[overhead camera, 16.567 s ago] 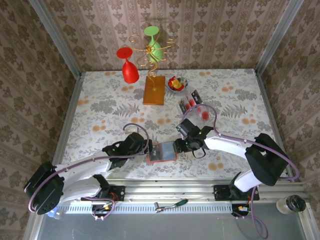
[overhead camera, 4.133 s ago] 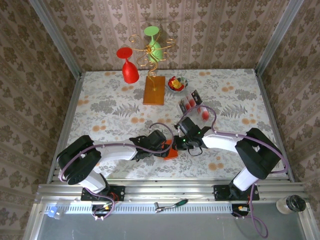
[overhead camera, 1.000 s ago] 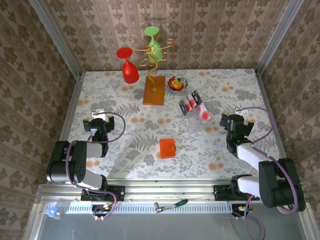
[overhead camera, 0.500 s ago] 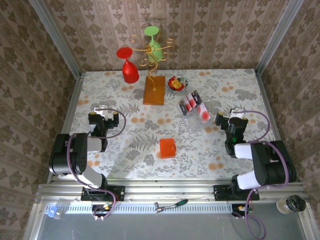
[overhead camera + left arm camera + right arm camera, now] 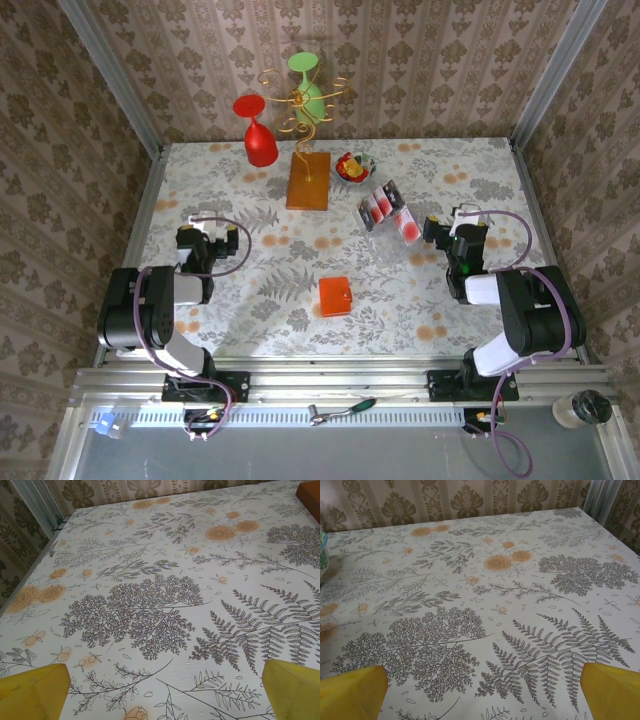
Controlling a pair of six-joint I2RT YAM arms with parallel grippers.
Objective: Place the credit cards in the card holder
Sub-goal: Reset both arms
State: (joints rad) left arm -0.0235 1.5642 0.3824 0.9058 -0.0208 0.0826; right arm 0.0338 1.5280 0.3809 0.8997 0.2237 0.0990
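One card holder, folded shut; two grippers.
Left gripper, right gripper: fingers spread, empty; credit cards too small to count.

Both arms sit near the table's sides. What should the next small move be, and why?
Probably the right gripper should reach left toward the credit cards, which lie nearest it. They seem to sit outside the closed card holder, and its jaws stand open and empty.

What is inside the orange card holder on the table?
The card holder lies shut on the table, so only its orange-red cover is visible. Its inside is covered; what it holds cannot be seen.
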